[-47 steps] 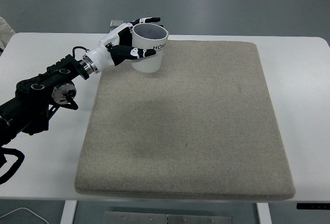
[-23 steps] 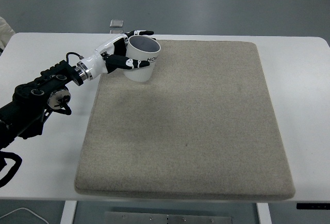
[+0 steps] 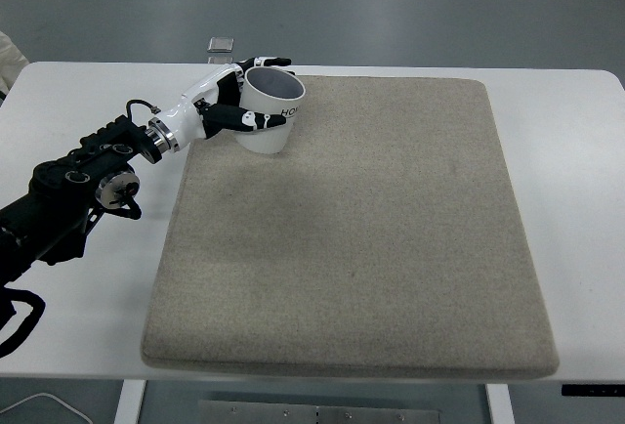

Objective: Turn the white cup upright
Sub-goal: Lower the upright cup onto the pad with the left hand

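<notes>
A white cup (image 3: 268, 110) with dark lettering stands upright, mouth up, at the far left corner of the beige mat (image 3: 371, 238). My left hand (image 3: 240, 94) wraps its white and black fingers around the cup's left side, thumb in front and a finger (image 3: 270, 62) behind the rim. Its dark arm (image 3: 68, 194) reaches in from the left edge across the white table. The right arm is out of sight.
The white table (image 3: 566, 141) carries the mat, which covers most of it. A small grey object (image 3: 220, 45) sits just beyond the table's far edge, behind the hand. Grey floor lies past the table.
The hand has carried the cup down and leftward onto the mat's corner over the last second. Since half a second ago it has barely moved.
</notes>
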`<action>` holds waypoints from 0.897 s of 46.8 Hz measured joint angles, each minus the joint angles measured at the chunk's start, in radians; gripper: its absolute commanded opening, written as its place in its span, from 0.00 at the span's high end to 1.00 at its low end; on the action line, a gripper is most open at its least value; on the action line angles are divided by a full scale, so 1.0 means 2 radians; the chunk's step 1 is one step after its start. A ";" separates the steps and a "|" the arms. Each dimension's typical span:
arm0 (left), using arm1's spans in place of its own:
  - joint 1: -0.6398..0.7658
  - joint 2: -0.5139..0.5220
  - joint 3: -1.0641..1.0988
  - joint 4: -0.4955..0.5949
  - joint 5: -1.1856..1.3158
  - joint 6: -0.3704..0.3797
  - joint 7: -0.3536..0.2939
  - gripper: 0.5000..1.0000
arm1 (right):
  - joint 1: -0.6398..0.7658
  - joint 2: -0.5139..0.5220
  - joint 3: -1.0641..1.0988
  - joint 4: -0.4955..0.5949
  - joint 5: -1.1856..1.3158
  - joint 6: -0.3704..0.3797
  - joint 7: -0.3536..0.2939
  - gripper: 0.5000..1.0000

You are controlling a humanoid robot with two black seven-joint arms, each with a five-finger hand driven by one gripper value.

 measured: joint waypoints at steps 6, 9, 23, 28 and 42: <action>0.000 -0.006 -0.001 0.000 0.001 0.002 0.000 0.68 | 0.000 0.000 0.001 0.000 0.000 0.000 0.000 0.14; 0.000 -0.010 -0.004 0.000 0.001 0.006 0.000 0.67 | 0.000 0.000 0.002 0.000 0.000 0.000 0.000 0.14; 0.000 -0.030 -0.001 0.000 0.002 0.039 0.000 0.48 | 0.000 0.000 0.001 0.000 0.000 0.000 0.000 0.14; 0.001 -0.032 0.001 -0.001 0.003 0.058 0.000 0.38 | 0.000 0.000 0.001 0.000 0.000 0.000 0.000 0.14; 0.010 -0.031 -0.001 -0.004 0.007 0.063 0.000 0.00 | 0.000 0.000 0.003 0.000 0.000 0.002 0.000 0.14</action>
